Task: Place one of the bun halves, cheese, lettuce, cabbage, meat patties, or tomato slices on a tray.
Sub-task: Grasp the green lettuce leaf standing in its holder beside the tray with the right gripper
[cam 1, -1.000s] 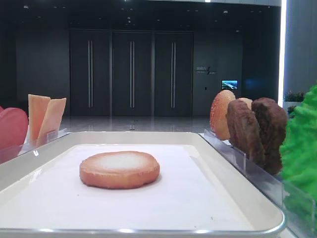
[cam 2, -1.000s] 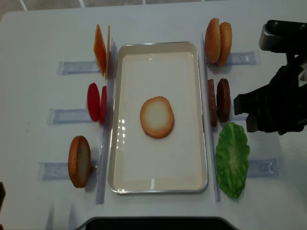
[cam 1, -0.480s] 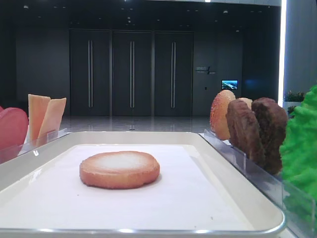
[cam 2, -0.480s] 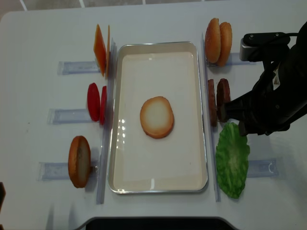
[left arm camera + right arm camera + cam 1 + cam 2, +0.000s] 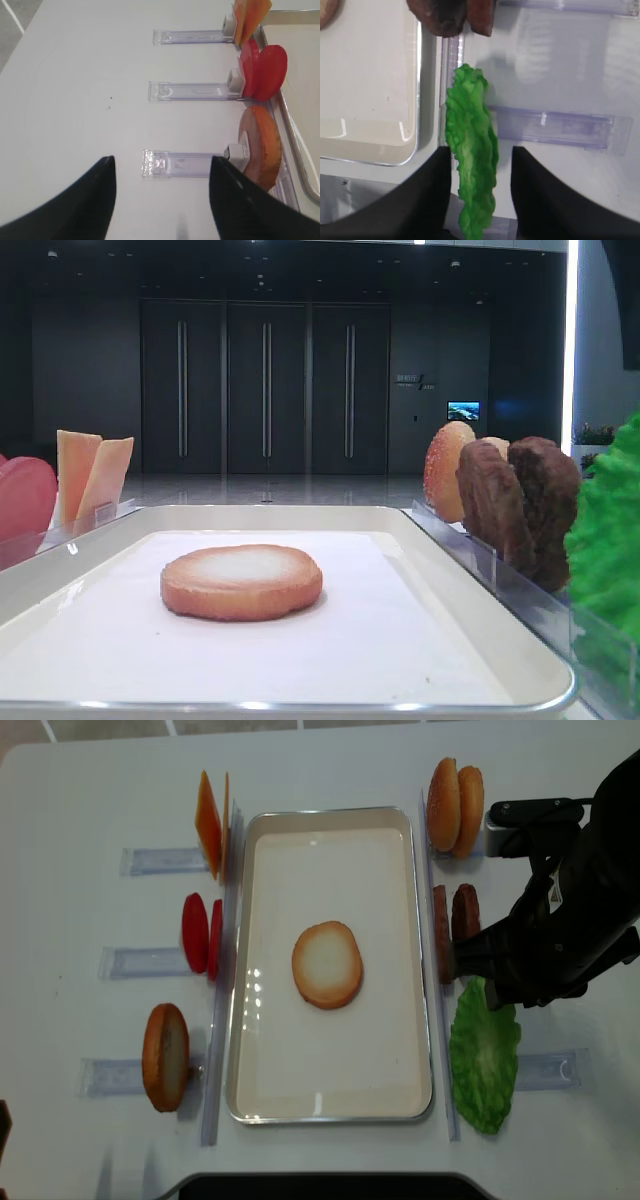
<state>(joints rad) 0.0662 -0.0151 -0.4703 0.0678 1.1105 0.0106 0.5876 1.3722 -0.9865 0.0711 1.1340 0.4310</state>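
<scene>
Right of the tray (image 5: 330, 1108), right gripper (image 5: 479, 165) is hovering spread, straddling the lettuce (image 5: 472, 165). Leaf is looking light and floppy. Pinching it mid-leaf seems safest.

Even bright light, glare on tray (image 5: 428, 1020) rim.

A large lobby or exhibition hall in a commercial building, set up for a demonstration. Across the frame's upper half stand tall dark panelled doors (image 5: 265, 388) with long vertical handles, a polished floor (image 5: 270, 490), a small lit wall screen (image 5: 463, 411) at right, and a white surface (image 5: 90, 790) in front.
</scene>
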